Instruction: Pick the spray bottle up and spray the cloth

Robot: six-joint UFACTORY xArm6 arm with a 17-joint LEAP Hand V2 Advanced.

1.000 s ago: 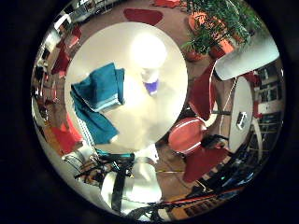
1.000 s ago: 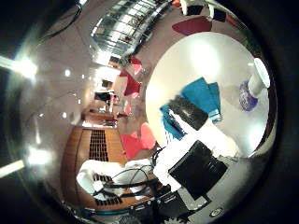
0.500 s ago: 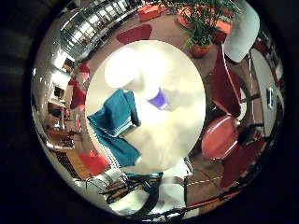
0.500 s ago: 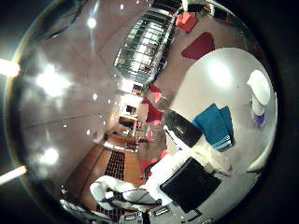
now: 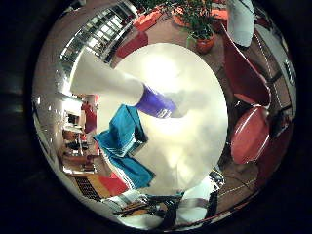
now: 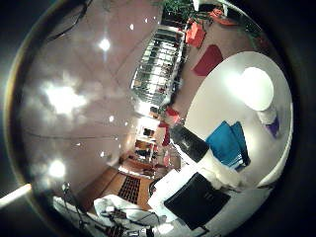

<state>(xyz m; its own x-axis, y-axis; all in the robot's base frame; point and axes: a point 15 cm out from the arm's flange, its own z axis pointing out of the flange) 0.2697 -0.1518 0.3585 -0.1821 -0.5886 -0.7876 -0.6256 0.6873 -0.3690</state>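
A white spray bottle (image 5: 109,80) with a purple band stands on a round white table (image 5: 200,132). It looms large in the right little finger side palm view, so it is close to the palm. A teal cloth (image 5: 123,135) lies crumpled on the table beside the bottle. The right thumb side palm view shows the bottle (image 6: 260,91) from above and the cloth (image 6: 233,144) beside it. My right hand (image 6: 202,188) shows as white and black parts at the view's edge, over the table's rim near the cloth and away from the bottle.
Red chairs (image 5: 250,135) stand round the table. A potted plant (image 5: 198,21) stands on the floor beyond it, with red seats (image 6: 209,59) further out. A railing (image 6: 161,61) and ceiling lights fill the rest of the thumb side view.
The whole picture has shifted, so the camera has moved. The bottle now fills more of the little finger side view, so the palm is nearer to it. The cloth and bottle have stayed put.
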